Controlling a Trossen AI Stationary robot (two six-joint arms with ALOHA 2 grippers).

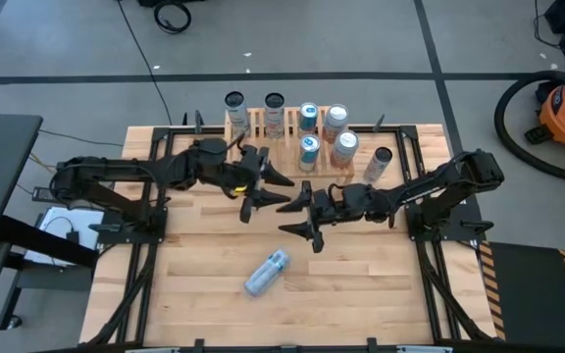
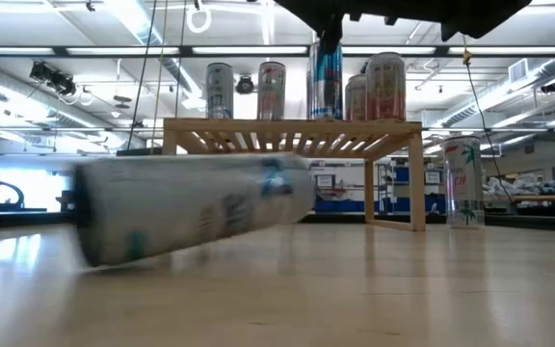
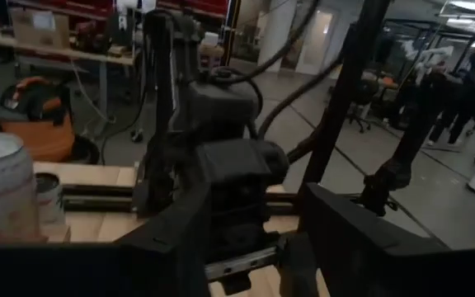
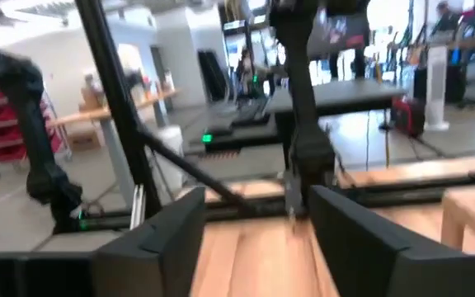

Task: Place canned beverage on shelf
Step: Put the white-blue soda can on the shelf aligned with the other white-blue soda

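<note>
One can [image 1: 266,273] lies loose on the table [image 1: 381,284]; with neither the left gripper [image 1: 263,188] nor the right gripper [image 1: 304,217] holding anything, the fingers of both spread in view, it must next be grasped for the shelf [image 1: 258,123].

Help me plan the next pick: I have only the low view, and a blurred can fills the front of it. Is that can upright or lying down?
Observer: Lying on its side. From above, the fallen can rests slanted on the table, near its front edge.
Operator: Where are the hands? I see only a dark shape overhead.
Observer: The left hand and right hand face each other at mid-table, between the shelf and that can, both open and empty.
Operator: Any room on the shelf?
Observer: The right-end cans stand two deep. Slats between the two left cans are bare.
</note>
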